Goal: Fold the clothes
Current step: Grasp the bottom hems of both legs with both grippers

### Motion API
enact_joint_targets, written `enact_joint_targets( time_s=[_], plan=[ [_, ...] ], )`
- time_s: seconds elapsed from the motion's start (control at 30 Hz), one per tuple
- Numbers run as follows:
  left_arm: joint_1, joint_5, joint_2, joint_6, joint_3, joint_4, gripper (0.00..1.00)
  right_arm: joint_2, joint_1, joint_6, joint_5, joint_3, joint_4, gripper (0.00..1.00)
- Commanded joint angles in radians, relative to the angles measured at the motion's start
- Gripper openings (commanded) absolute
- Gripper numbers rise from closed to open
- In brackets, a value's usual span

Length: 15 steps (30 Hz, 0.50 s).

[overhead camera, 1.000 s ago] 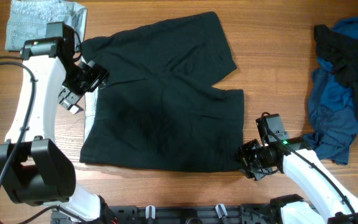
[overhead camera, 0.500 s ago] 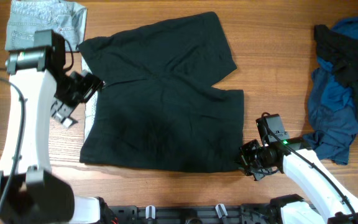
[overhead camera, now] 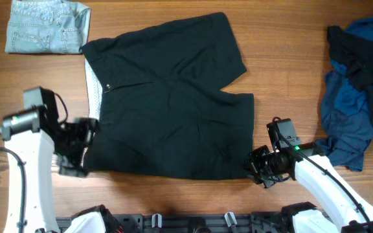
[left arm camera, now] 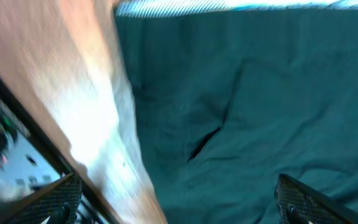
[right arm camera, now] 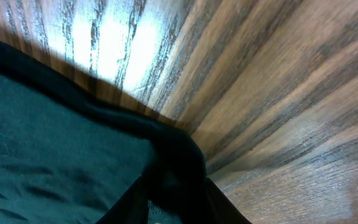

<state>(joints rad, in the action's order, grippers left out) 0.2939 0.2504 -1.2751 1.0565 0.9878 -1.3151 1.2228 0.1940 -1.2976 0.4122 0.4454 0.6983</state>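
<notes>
From where I stand, the left claw (overhead camera: 83,145) hangs spread wide over the waistband end of the black shorts (overhead camera: 173,103). Its own view is blurred, with the fingertips cut off at the corners. The shorts lie flat between both claws. The right claw (overhead camera: 259,169) is part open around their leg-hem corner, fingers mostly out of frame. Blue garments (overhead camera: 351,110) lie to its right.

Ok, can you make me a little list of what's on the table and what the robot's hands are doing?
black shorts: spread flat mid-table, pale lining showing at the waistband
left gripper: open, over the shorts' edge near the waistband
right gripper: part open around the shorts' hem corner
denim garment: folded, far corner, apart from the shorts
blue clothes pile: heaped beside the right arm
table: wood
</notes>
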Motion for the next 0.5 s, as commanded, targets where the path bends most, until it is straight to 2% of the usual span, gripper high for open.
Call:
enact_joint_targets(
  time_s=[0.0, 0.47],
  plan=[
    [-0.011, 0.151, 0.046, 0.103, -0.117, 0.051, 0.99, -0.003, 0.005, 0.012, 0.021, -0.009, 0.002, 0.27],
    [-0.010, 0.119, 0.052, 0.077, -0.278, 0.107, 1.00, -0.003, 0.005, 0.016, 0.028, -0.009, 0.002, 0.28]
  ],
)
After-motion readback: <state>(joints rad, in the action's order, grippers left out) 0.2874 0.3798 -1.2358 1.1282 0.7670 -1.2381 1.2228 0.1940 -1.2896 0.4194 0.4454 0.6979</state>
